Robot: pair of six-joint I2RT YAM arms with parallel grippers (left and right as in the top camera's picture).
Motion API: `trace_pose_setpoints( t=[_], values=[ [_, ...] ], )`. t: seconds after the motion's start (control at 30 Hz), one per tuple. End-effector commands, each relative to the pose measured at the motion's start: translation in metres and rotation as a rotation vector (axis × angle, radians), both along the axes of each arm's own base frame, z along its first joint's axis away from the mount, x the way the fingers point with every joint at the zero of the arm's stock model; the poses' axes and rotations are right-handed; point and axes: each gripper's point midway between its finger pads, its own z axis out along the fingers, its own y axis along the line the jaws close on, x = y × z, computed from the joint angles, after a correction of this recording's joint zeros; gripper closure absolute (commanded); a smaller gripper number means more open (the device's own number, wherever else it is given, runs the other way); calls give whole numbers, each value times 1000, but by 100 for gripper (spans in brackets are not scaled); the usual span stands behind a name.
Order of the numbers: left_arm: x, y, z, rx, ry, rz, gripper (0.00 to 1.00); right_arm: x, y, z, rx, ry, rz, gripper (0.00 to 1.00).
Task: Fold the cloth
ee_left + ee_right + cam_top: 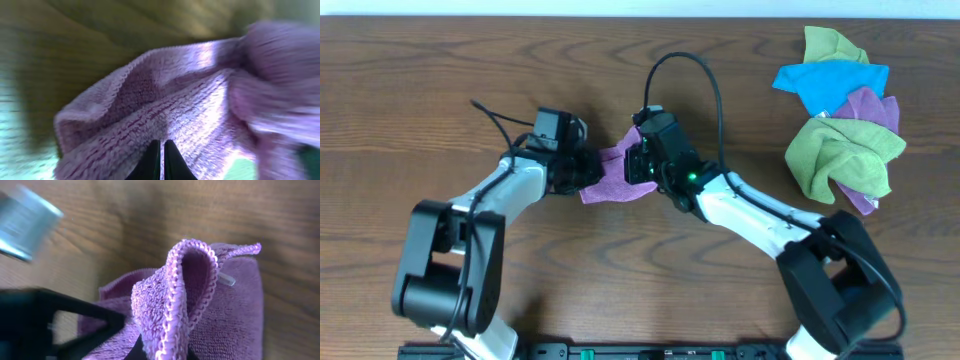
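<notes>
On brown wooden desk (420, 90), fuzzy lilac cloth (612, 178) bunched, hem looped upward, pinched by left fingers (154, 161) and right fingers (115, 322).

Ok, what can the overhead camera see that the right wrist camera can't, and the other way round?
Only the overhead shows most of the left arm and right arm, meeting at the purple cloth, plus a pile of green, blue and purple cloths off to the side. Only the right wrist shows the cloth's stitched edge pinched up in a loop and its small white tag. Both show the purple cloth and the wooden table.
</notes>
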Motion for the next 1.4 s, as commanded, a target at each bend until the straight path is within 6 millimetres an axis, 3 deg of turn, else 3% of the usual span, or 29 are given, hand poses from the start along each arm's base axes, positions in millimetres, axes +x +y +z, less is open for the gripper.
trace_pose_setpoints(
  t=[0.0, 0.3, 0.73, 1.0, 1.37],
  values=[
    [14, 13, 34, -2, -89, 23, 94, 0, 8, -2, -18, -18, 20, 99],
    [19, 57, 73, 45, -173, 125, 94, -2, 21, -4, -27, -49, 45, 99],
    [15, 59, 75, 47, -161, 129, 94, -1, 56, -9, -32, -47, 99, 98],
    [16, 69, 78, 58, -168, 153, 94, -11, 67, -10, -36, -44, 151, 71],
    [18, 131, 92, 94, -191, 300, 94, -47, 95, -10, 22, 19, 304, 54]
  ],
)
